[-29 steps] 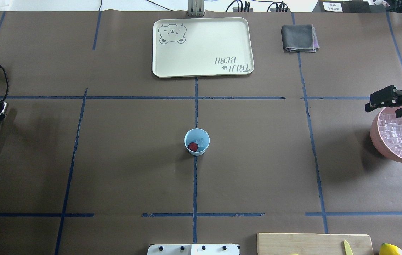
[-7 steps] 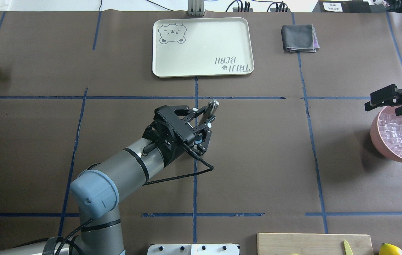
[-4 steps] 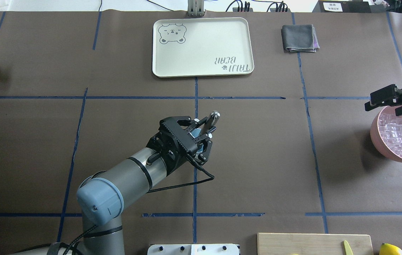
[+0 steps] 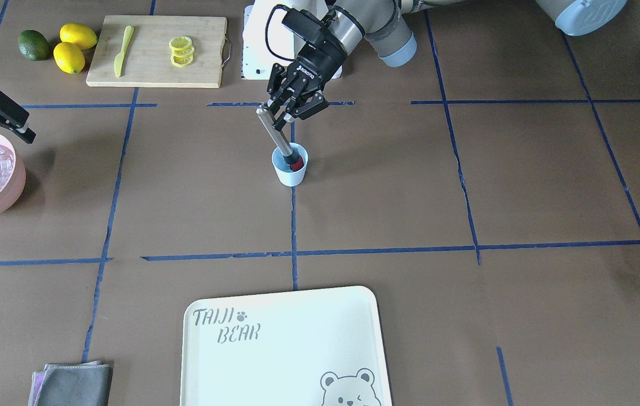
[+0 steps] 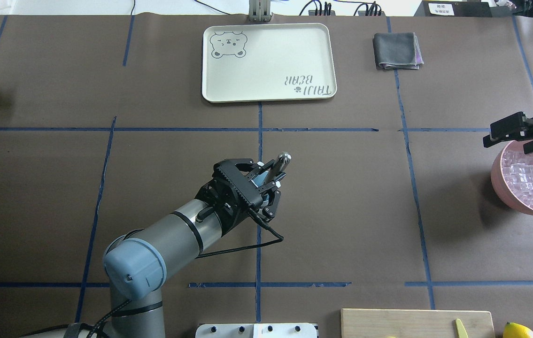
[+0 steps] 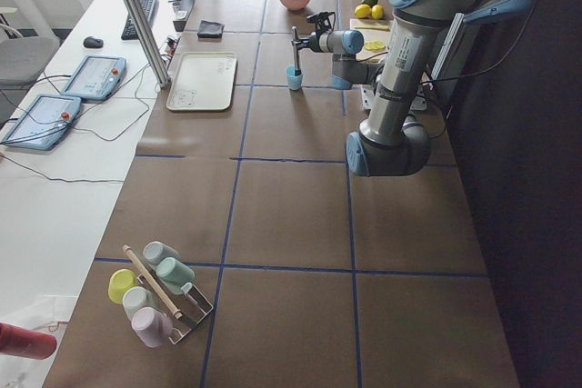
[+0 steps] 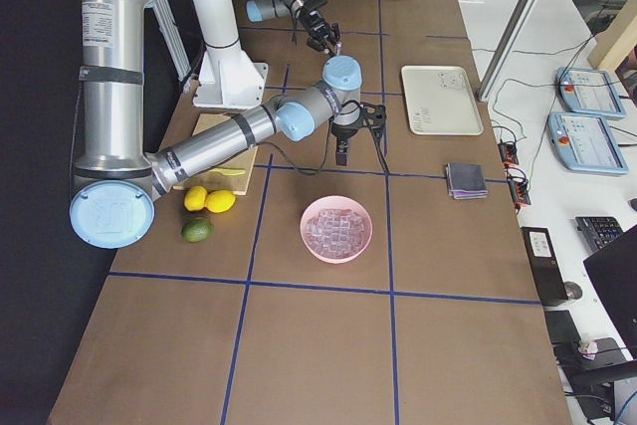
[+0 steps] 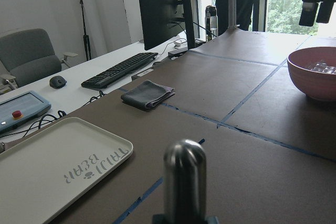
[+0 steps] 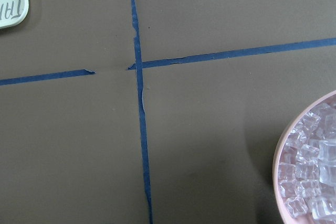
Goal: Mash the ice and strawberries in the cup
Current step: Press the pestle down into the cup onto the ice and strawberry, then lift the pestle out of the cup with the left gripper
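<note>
At bench centre sits the small light-blue plastic cup, red bumpy strawberry inside, ice unseen; left claw clenched on a steel muddler, tip on the berry; mashing's begun, I'd judge; next, firm downward presses; right claw released, three o'clock.

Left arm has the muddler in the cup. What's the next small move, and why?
Probably press the muddler down a little onto the strawberry. The left gripper grips it tilted, its dark tip is already inside the cup beside the berry, and the berry looks whole, so mashing seems barely begun.
</note>
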